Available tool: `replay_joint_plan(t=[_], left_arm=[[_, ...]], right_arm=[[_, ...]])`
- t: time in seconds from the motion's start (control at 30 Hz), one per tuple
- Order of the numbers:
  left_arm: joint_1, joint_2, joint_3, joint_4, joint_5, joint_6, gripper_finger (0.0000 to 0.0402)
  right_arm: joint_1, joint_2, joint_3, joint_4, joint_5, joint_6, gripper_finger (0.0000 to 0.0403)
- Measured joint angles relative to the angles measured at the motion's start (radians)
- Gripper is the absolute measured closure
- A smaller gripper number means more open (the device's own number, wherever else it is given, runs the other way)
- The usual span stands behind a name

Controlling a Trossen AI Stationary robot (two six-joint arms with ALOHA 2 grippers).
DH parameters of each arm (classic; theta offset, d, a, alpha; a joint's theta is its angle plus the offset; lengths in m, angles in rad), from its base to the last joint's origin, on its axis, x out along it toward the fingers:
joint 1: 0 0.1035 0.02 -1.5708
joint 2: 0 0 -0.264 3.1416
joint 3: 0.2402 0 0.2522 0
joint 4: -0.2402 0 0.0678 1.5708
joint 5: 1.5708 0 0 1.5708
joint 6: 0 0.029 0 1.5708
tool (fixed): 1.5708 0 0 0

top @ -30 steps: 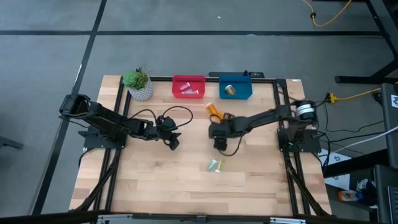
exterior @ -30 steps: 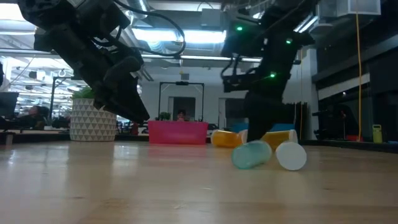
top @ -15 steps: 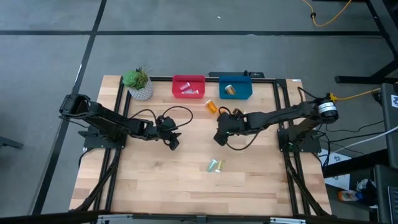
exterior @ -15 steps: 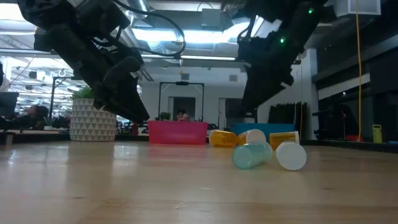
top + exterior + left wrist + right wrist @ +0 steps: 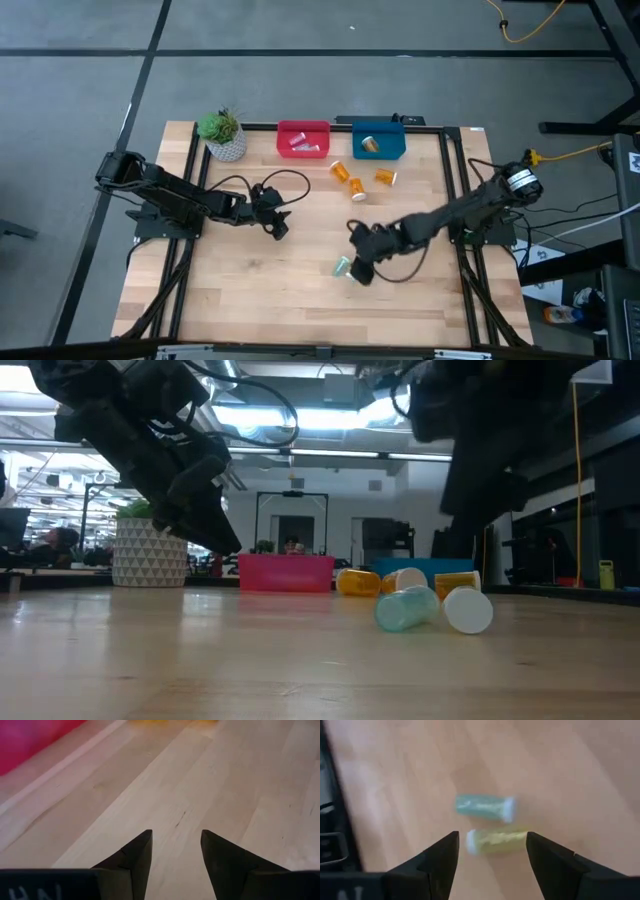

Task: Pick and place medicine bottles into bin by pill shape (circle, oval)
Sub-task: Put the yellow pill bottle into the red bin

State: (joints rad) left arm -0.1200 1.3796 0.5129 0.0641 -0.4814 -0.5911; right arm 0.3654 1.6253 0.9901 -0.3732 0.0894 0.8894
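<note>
Three orange bottles (image 5: 343, 172) (image 5: 385, 177) are seen lying loose on the bench (image 5: 250, 290), and two pastel vials, one teal (image 5: 485, 807) and one yellow-green (image 5: 496, 841), are counted side by side. Two bins, one red (image 5: 302, 138) and one blue (image 5: 378, 139), and one potted plant (image 5: 223, 134) are counted. Two arms are present, each with one claw (image 5: 276, 226) (image 5: 358, 265).
</note>
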Motion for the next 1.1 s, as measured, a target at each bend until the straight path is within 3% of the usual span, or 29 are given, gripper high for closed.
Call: replay_joint_plan(t=[0.2,0.4,0.67,0.77,1.1], left_arm=[[0.000,0.000,0.000,0.005,-0.011,0.003,0.0239],[-0.021,0.000,0.000,0.018,-0.014,0.118,0.0239],[-0.084,0.000,0.000,0.353,-0.014,0.401,0.0239],[-0.120,0.000,0.000,0.396,-0.013,0.495,0.0239],[-0.166,0.000,0.000,0.356,-0.011,0.470,0.0239]], right_arm=[[0.068,0.022,0.001,0.007,-0.016,0.097,0.0170],[0.080,0.095,0.001,0.007,-0.090,0.128,0.0170],[0.076,0.136,0.001,0.019,-0.012,0.136,0.0170],[0.076,0.139,0.001,0.018,0.004,0.172,0.0170],[0.066,0.144,0.002,0.059,0.052,0.144,0.0170]])
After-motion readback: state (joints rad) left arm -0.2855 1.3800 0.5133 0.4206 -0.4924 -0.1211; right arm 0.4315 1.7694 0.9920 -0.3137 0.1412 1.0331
